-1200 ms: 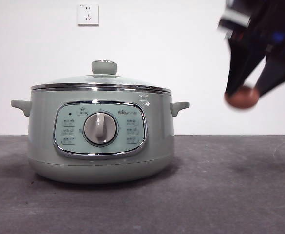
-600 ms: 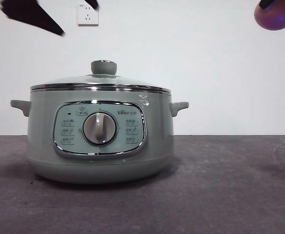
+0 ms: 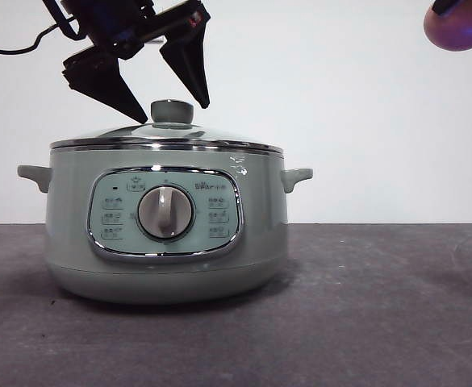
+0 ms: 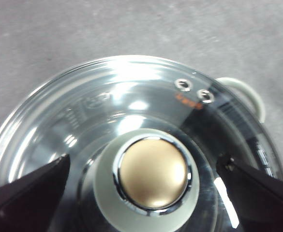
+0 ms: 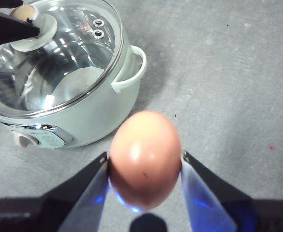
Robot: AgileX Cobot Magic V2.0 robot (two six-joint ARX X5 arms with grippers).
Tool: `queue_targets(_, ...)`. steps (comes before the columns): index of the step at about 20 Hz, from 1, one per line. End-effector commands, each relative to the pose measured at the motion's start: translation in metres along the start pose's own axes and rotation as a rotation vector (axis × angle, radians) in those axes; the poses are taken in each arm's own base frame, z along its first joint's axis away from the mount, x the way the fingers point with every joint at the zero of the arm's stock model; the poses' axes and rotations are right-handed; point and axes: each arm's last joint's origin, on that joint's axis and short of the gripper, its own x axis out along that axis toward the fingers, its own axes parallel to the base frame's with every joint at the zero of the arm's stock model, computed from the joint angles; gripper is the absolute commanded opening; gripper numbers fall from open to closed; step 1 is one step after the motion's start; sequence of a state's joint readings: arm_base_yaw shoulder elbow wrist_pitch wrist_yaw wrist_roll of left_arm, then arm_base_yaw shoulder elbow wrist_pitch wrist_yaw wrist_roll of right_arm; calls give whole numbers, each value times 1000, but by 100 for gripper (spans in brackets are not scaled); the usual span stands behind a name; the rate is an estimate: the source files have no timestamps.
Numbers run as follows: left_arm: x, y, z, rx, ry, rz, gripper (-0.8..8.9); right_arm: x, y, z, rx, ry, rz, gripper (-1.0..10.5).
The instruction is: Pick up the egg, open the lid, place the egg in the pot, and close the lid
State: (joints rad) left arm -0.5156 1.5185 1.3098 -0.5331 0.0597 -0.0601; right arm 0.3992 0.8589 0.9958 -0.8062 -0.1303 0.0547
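- Reddish-tan and smooth-shelled, the egg point(image 5: 145, 159) is clamped across its middle by the right gripper point(image 5: 143, 162), one jaw pressed against each side; a single dark speck is seen on the shell.
- The egg is held high and well off to the side of the pot point(image 3: 166, 222), at the top corner of the front view point(image 3: 458, 26). By this placement the space over the pot is judged to be kept free for the other arm.
- Glass and domed, the lid point(image 3: 167, 137) is seated on the pot, its steel rim resting on the pot's edge all round. Two small vent eyelets are seen near the rim in the left wrist view.
- The knob point(image 4: 152, 181) is sage-green at its collar and capped with a brass-toned metal disc inside a chrome ring.
- The left gripper point(image 3: 168, 105) is spread wide, one jaw on each side of the knob, and no contact with it is visible. This stance is judged to be the approach for gripping the knob, so that the lid can be raised.
- The pot stands upright on the grey table point(image 3: 381, 322), its dial point(image 3: 165, 212) and chrome-framed panel facing the front camera, with one small handle on each side.
- The lid is not yet opened; the egg is not yet in the pot.
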Motion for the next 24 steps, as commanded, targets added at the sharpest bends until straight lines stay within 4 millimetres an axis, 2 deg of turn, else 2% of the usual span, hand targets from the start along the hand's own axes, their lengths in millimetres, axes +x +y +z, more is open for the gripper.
queue_targets(1,8,-2,-2,16,23,-1,440,-1,0,1,-10,-16,2,-16)
queue_targets(3,10,-4,-3,20,31,-6,363,-1,0,2,-11,-21,2,-16)
queue_targets(6,10,-7,-1,27,11,-12,171,-1,0,2,-15,-22,0,-16)
queue_targets(10,10,-7,0,27,4,-13,-13,0,0,2,-15,-20,0,-16)
queue_targets(17,4,-8,5,28,-11,-12,-8,1,0,2,-14,-17,1,-12)
queue_targets(24,-29,-11,34,54,-71,-15,-8,4,0,5,-16,-31,5,-12)
